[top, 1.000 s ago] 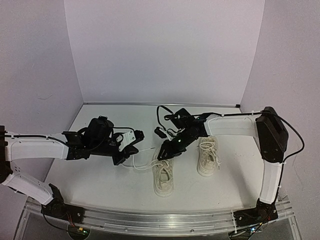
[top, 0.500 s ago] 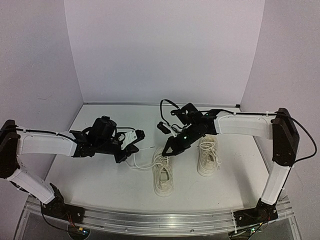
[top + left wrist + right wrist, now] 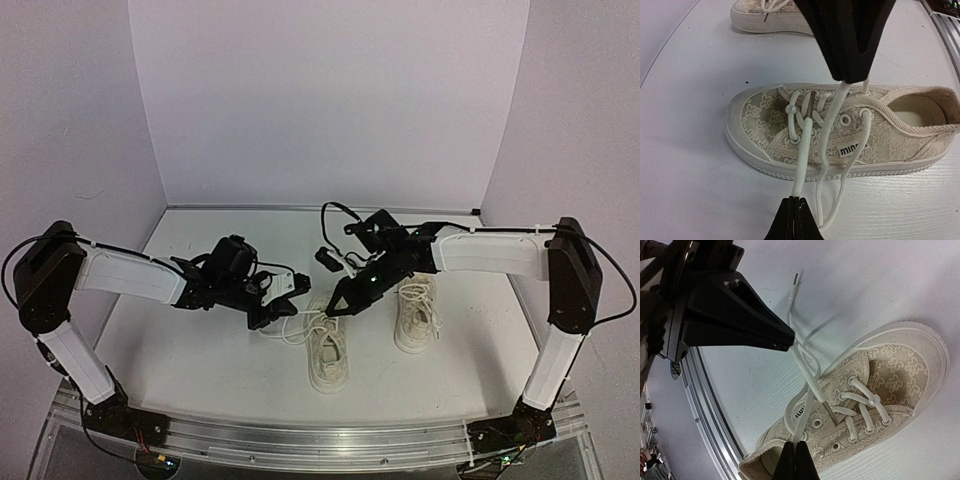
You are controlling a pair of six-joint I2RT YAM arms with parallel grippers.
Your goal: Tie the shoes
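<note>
**A:** Where are the shoes?

**B:** They are side by side on the worktop [image 3: 200, 350], between its middle and its near edge, toes toward the far edge. The left shoe [image 3: 327, 358] sits closer to the near edge than the right shoe [image 3: 417, 315].

**A:** What about the left claw?

**B:** The left claw [image 3: 299, 288] is pinched tight on a lace [image 3: 801, 165] just off the left shoe's left side. The lace's free end sticks out from the claw's tips over the shoe.

**A:** And the right claw?

**B:** The right claw [image 3: 334, 307] hangs over the left shoe's laced front, closed on a second strand [image 3: 836, 107] lifted from the eyelets. A slack loop [image 3: 840, 190] droops down that shoe's side onto the worktop.

**A:** And the right shoe?

**B:** Neither claw touches it. Its laces lie loose on top.
</note>
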